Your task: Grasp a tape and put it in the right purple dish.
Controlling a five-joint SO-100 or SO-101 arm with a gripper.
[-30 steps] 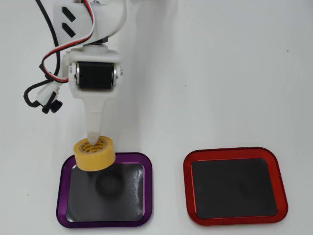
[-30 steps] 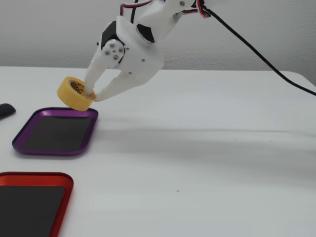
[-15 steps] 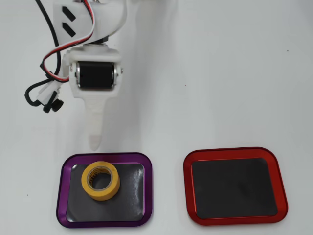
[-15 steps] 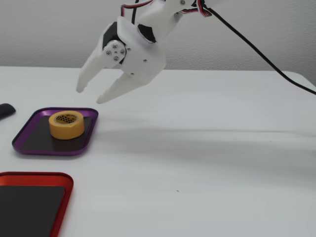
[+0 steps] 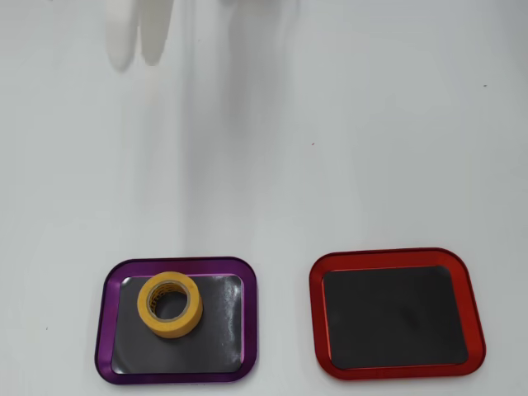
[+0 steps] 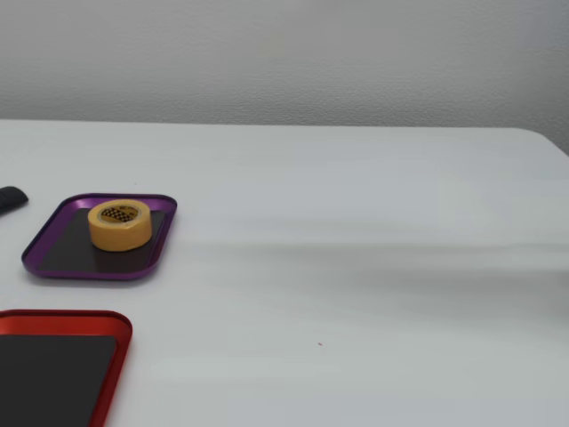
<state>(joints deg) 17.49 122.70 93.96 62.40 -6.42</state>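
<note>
The tape (image 5: 170, 304) is a small yellow roll with a cardboard core. It lies flat inside the purple-rimmed dish (image 5: 103, 330), on the left half of its black floor. In the overhead view this dish is at the lower left. In the fixed view the tape (image 6: 120, 224) and the purple dish (image 6: 53, 267) are at the left. Two pale blurred shapes at the top edge of the overhead view look like my gripper (image 5: 139, 37). It is far from the tape and holds nothing. Its jaws are partly open. The fixed view does not show the gripper.
A red-rimmed tray (image 5: 313, 313) with a black floor holds nothing and lies to the right of the purple dish in the overhead view. It also shows at the lower left of the fixed view (image 6: 107, 374). A small black object (image 6: 11, 198) sits at that view's left edge.
</note>
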